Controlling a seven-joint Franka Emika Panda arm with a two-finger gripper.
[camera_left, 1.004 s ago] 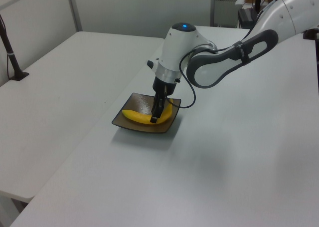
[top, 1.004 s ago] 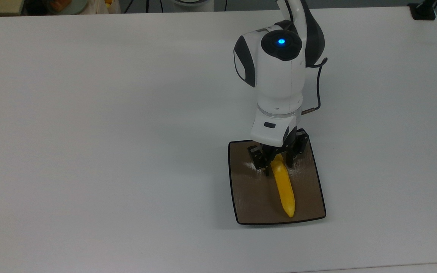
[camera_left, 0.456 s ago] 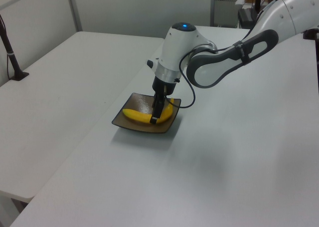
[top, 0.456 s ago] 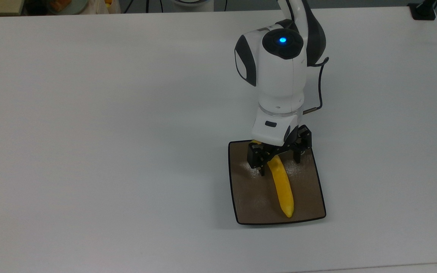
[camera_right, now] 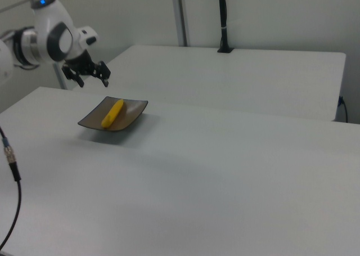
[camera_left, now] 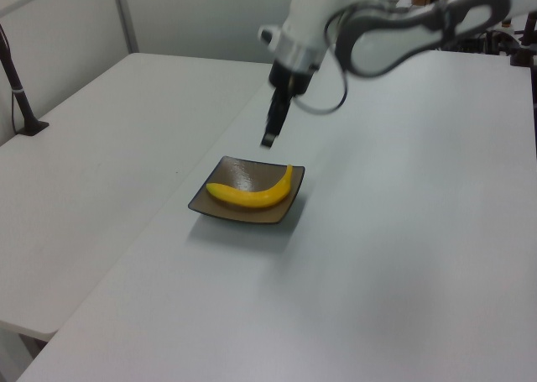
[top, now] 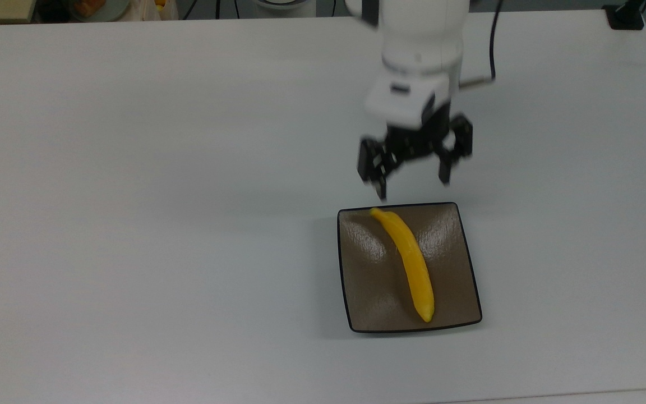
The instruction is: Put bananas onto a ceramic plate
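On the white worktop, seen in the top view, the tool is held in the air just above the ceramic plate's far rim, its two fingers spread wide with nothing gripped between them. The bananas, a single yellow fruit, are laid diagonally across the ceramic plate, stem end near the far rim. In the left view the tool is seen raised clear of the bananas.

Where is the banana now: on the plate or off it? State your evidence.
On it. The banana lies flat across the ceramic plate, within its rim; the open gripper hangs above, touching nothing.
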